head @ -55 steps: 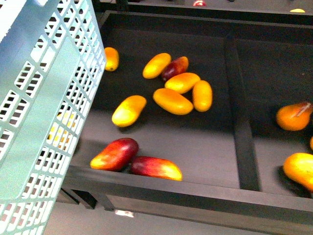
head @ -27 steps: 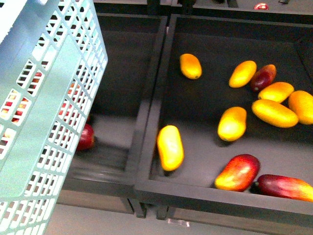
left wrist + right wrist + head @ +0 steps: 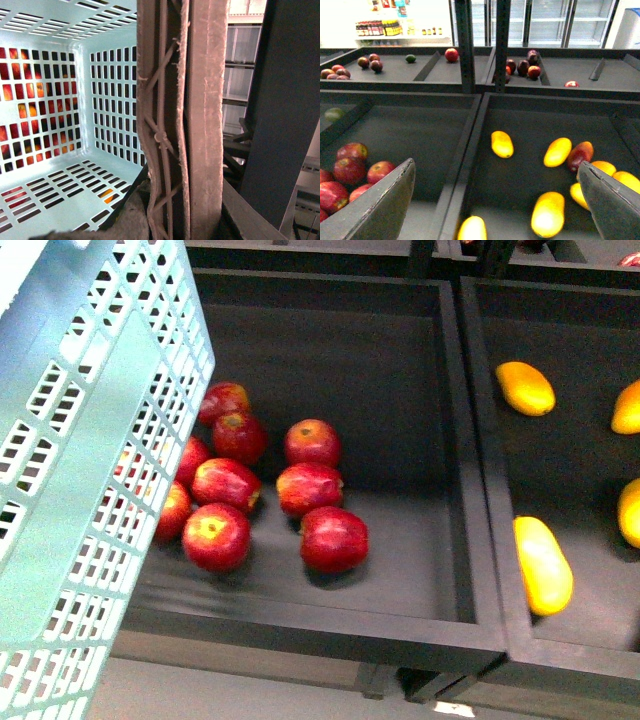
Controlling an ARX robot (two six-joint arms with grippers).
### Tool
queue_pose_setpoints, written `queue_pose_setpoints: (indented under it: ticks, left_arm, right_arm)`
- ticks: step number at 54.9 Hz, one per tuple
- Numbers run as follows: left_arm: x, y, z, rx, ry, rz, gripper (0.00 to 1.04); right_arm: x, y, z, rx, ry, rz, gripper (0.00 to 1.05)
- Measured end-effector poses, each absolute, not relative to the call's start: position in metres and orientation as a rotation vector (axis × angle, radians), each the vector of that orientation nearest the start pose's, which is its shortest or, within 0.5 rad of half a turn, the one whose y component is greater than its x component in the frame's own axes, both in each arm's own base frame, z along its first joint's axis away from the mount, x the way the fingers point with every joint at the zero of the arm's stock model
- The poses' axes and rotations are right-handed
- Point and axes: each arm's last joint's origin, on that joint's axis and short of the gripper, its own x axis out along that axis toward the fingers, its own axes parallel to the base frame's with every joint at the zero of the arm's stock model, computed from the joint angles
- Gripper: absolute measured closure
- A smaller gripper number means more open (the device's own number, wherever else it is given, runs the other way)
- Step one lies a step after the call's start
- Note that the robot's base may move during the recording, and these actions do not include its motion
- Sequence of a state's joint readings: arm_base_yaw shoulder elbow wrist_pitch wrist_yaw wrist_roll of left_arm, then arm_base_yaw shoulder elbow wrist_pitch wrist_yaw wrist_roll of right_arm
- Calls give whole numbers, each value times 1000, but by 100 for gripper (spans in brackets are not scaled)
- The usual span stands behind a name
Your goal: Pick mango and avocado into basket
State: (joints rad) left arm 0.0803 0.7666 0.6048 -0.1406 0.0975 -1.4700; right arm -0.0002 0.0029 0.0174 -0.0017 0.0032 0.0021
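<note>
Mango [image 3: 542,565] in bin [image 3: 580,660] | R grip [image 3: 496,165] apart | L grip [image 3: 200,227]: can't tell

— Where's the basket?
— Nine o'clock in the front view: the basket [image 3: 90,490], light teal with slotted walls, is tilted. Its handle [image 3: 205,100] is brown-grey.
— The mango?
— Four o'clock: a yellow mango [image 3: 543,565] lies flat, pointing toward five, just beside its bin [image 3: 585,470] wall.
— The avocado?
— Maybe the dark green avocado [image 3: 410,58] on a far shelf [image 3: 390,69]; too small to be sure.
</note>
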Motion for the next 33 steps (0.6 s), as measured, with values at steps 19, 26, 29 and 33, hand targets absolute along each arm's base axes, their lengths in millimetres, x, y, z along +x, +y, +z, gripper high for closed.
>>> queue_pose_setpoints:
  ticks: [19, 26, 29, 33]
  left_arm:
    - [173, 13, 278, -1470, 245, 223, 86]
    - [184, 5, 279, -1257, 481, 120, 86]
    - [191, 0, 282, -1180, 500, 74, 86]
    - [206, -12, 286, -1084, 507, 16, 86]
  right_arm:
    - [97, 0, 169, 2, -12, 2, 9]
    - [97, 0, 169, 2, -12, 2, 9]
    - [97, 0, 169, 2, -12, 3, 9]
    - [97, 0, 169, 2, -12, 3, 9]
